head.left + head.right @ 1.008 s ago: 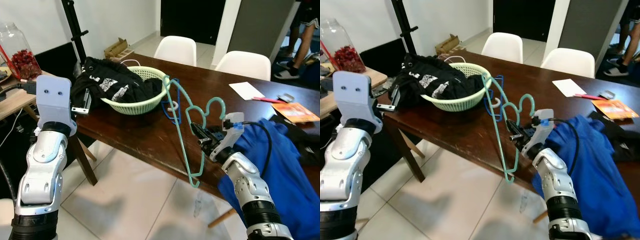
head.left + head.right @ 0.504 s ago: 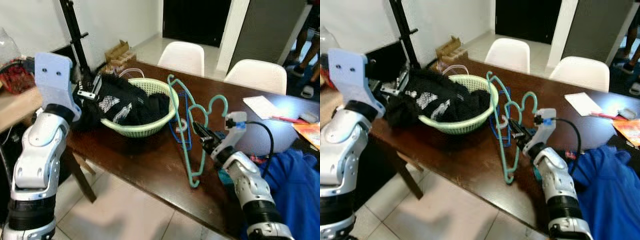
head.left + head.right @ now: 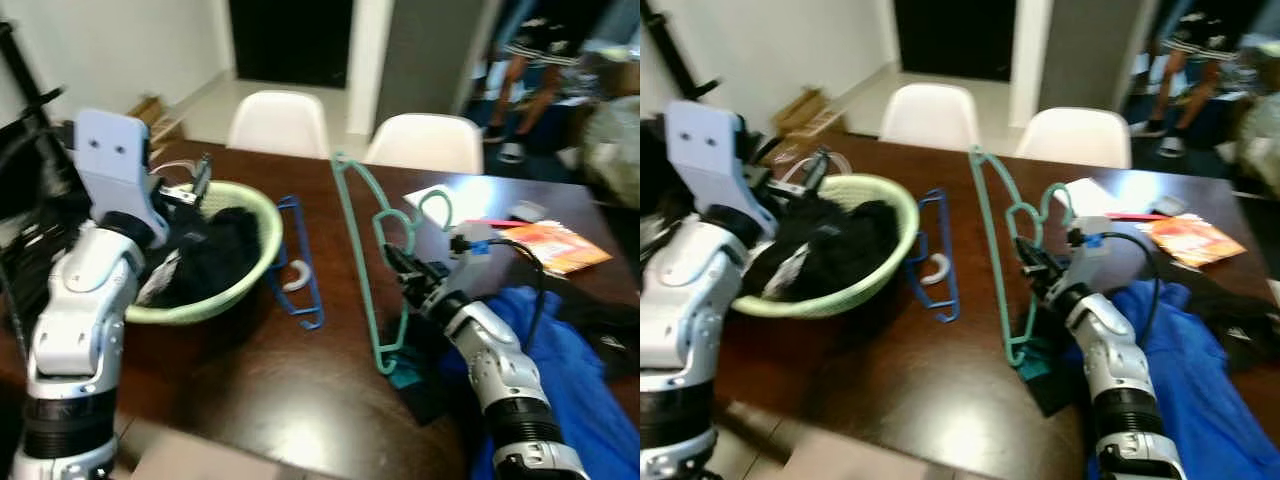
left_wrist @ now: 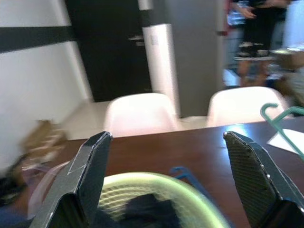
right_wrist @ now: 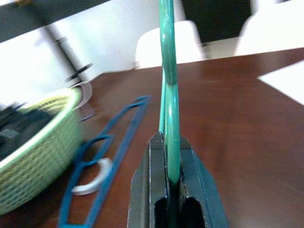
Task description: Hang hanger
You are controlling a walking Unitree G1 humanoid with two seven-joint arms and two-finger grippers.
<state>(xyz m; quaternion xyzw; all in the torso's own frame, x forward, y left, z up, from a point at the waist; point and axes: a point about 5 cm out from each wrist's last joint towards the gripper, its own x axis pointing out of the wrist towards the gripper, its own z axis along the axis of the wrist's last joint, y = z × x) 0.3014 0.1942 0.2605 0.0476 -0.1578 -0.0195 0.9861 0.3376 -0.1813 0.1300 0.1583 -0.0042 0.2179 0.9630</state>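
- Right wrist view puts my right gripper (image 5: 170,178) first: its two black fingers are pinched tight on the thin teal plastic hanger (image 5: 167,85), whose rod rises straight up from between them. I judge the narrow pinch keeps the light frame from swinging or twisting.
- From the head, that hanger (image 3: 372,250) stands nearly upright above the dark brown wooden table (image 3: 250,380), its hook high and away from me, its lower corner hanging close over the tabletop. I take it I hold it lifted so that it clears what lies there while it is carried.
- Just beside my right forearm a crumpled blue cloth (image 3: 560,370) drapes over the table's near edge.
- A blue plastic hanger (image 3: 300,262) lies flat on the wood between my teal one and the pale green woven plastic basket (image 3: 250,250), untouched.
- Black clothing (image 3: 205,255) fills that basket.
- My left gripper (image 4: 166,180) is raised over the basket rim with its fingers spread wide and nothing between them; I judge it is out of the way rather than working.
- Two white chairs (image 3: 275,125) stand at the far side, and a person's legs (image 3: 535,85) show beyond them.
- No rail or hook to hang on is plain from here, so the hanging is not yet done.
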